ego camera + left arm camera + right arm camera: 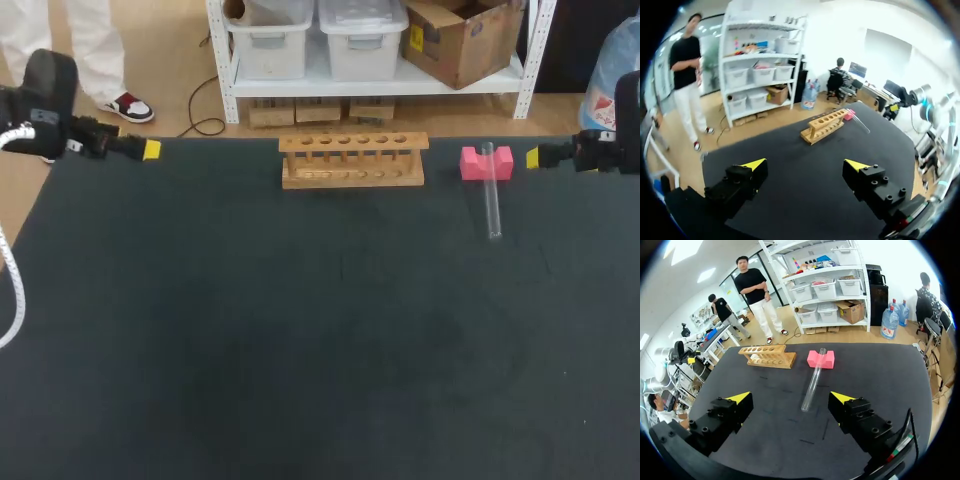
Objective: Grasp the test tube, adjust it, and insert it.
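Your right tool [790, 398] is released, fingers wide apart. The test tube [813, 380] lies on the desk [880, 385] just ahead of it, far end propped on the pink block [820, 359]. Your left tool [806, 165] is released too, with the wooden rack [826, 125] well ahead of it.

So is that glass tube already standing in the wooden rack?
No, it is out and tilted: the test tube leans with one end on the pink block, the other on the table, apart from the rack.
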`<action>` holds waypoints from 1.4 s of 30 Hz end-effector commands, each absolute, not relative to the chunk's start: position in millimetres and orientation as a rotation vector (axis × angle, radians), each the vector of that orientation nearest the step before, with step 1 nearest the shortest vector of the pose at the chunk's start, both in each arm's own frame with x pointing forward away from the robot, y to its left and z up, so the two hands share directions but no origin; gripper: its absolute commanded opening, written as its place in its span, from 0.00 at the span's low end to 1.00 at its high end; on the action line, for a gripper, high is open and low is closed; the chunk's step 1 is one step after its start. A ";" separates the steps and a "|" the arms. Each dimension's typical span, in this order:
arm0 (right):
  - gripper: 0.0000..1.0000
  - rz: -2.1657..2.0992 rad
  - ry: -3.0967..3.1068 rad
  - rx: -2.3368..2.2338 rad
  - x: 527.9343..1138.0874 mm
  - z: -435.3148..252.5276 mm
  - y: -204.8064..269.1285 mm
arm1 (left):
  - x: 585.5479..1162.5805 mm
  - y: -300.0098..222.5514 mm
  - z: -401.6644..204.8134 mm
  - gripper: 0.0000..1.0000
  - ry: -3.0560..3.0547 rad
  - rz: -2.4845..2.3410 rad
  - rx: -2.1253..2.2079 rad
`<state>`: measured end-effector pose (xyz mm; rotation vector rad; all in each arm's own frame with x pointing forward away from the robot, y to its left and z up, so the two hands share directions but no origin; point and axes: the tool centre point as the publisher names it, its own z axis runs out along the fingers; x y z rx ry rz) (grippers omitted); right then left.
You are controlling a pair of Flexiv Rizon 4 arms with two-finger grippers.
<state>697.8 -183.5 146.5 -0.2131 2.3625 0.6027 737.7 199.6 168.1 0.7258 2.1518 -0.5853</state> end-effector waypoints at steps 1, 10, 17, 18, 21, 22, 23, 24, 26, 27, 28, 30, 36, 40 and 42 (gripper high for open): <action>1.00 0.595 2.365 -0.210 696.7 147.6 -182.8 | 749.4 202.3 162.4 1.00 1.876 -0.917 0.989; 1.00 0.595 2.365 -0.210 696.7 147.6 -182.8 | 765.5 195.8 154.6 1.00 1.676 -0.977 1.082; 1.00 0.595 2.365 -0.210 696.7 147.6 -182.8 | 779.2 180.1 143.1 1.00 1.625 -0.984 1.071; 1.00 0.595 2.365 -0.210 696.7 147.6 -182.8 | 780.5 177.2 141.6 1.00 1.624 -0.983 1.072; 1.00 0.595 2.365 -0.210 696.7 147.6 -182.8 | 783.3 168.2 137.9 1.00 1.616 -0.976 1.080; 1.00 0.595 2.365 -0.210 696.7 147.6 -182.8 | 784.4 165.5 137.0 1.00 1.616 -0.983 1.080; 1.00 0.595 2.365 -0.210 696.7 147.6 -182.8 | 785.7 162.3 135.9 1.00 1.619 -0.984 1.081; 1.00 0.595 2.365 -0.210 696.7 147.6 -182.8 | 786.8 159.5 134.9 1.00 1.621 -0.984 1.081; 1.00 0.595 2.365 -0.210 696.7 147.6 -182.8 | 788.8 154.2 133.3 1.00 1.622 -0.986 1.080; 1.00 0.595 2.365 -0.210 696.7 147.6 -182.8 | 790.0 151.7 132.7 1.00 1.622 -0.986 1.080; 1.00 0.595 2.365 -0.210 696.7 147.6 -182.8 | 791.2 148.7 131.9 1.00 1.623 -0.986 1.081; 1.00 0.595 2.365 -0.210 696.7 147.6 -182.8 | 793.8 143.9 130.9 1.00 1.627 -0.987 1.083; 1.00 0.595 2.365 -0.210 696.7 147.6 -182.8 | 802.5 129.1 127.5 1.00 1.612 -0.998 1.117; 1.00 0.595 2.365 -0.210 696.7 147.6 -182.8 | 811.4 120.5 124.4 1.00 1.616 -1.002 1.117; 1.00 0.595 2.365 -0.210 696.7 147.6 -182.8 | 814.3 116.6 122.2 1.00 1.619 -1.003 1.119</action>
